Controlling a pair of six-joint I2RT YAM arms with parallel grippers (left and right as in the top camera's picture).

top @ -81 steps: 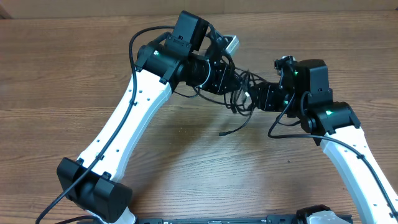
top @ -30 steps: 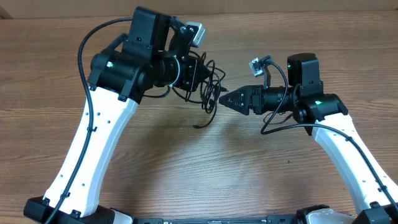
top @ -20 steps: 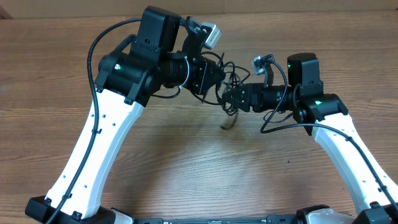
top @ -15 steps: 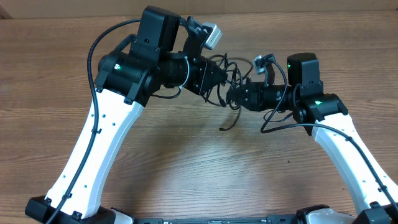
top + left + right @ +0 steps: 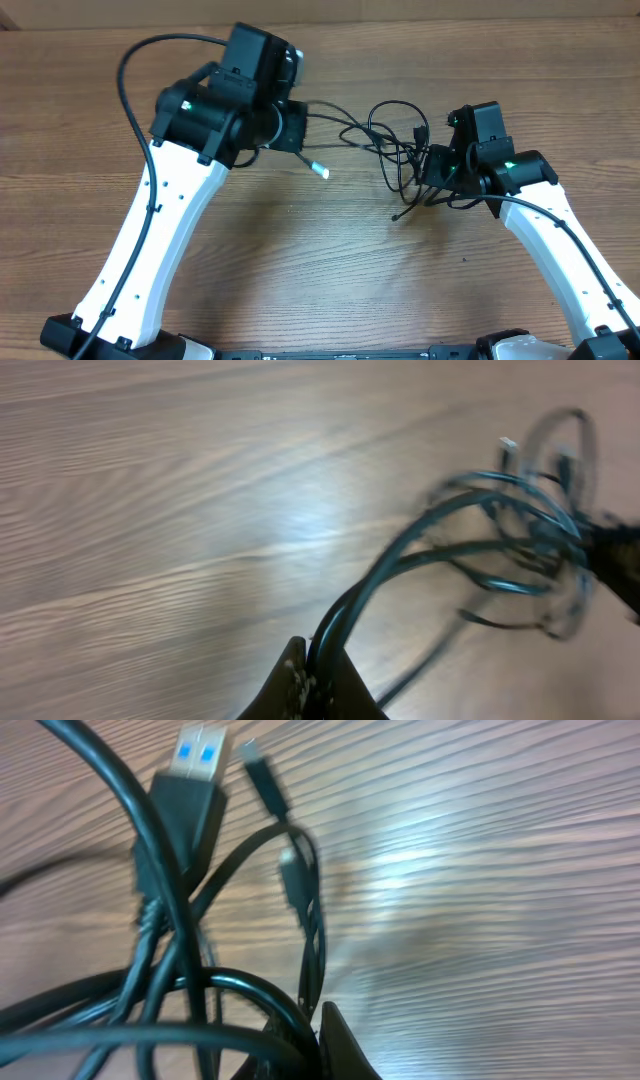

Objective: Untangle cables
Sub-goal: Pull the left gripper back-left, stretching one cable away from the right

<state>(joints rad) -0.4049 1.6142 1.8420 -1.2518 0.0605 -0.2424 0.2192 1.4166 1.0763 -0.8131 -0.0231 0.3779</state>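
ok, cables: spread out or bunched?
Partly spread: cables run taut from the left tool to a tangle held at the right tool.

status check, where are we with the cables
Left gripper shut on cables. Right gripper shut on same bundle. Cables stretched between both, knot by right gripper, not yet untangled. Nothing else in the way.

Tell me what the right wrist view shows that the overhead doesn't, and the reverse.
Only the right wrist: the blue insert of a USB plug, close up, and a small plug beside it. Only the overhead: the cables strung between the left gripper and the right gripper, a pale plug end hanging off the strand, and a loose end trailing toward the table. Both: the black cables bunched at the right gripper, over wood.
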